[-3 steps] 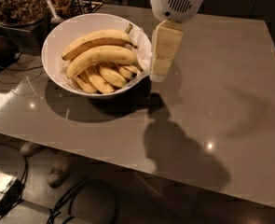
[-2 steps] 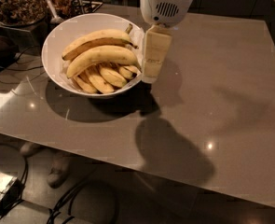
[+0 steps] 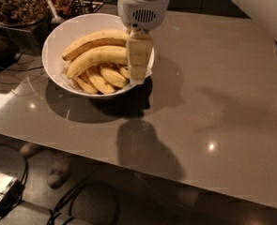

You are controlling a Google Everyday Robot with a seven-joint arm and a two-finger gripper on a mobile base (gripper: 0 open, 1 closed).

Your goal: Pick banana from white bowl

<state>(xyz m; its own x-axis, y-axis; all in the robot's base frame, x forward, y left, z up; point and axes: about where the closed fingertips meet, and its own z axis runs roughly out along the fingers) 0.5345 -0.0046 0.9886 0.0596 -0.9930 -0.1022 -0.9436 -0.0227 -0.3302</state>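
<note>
The banana (image 3: 98, 56), thick and evenly yellow, lay across the middle of the white bowl (image 3: 46, 55), its curve arching upward. A second long banana (image 3: 92, 39) with a browner edge rested just behind it and touching it, and several short bananas (image 3: 100, 78) were packed beneath and in front. The bowl stood near the far left corner of the bench (image 3: 213, 78).

The crowding looked like the main risk. The two long bananas lay side by side, so a closing grip could take the wrong one, or catch both. The right end of the banana sat close to the bowl's rim, and a tool coming down there could strike the rim and tip or push the bowl. A grip near the banana's end might also let it swing or slip out.

The tool (image 3: 138, 74) hung over the right side of the bowl, hiding the right ends of both long bananas. It was open; whether it was touching fruit could not be told.
</note>
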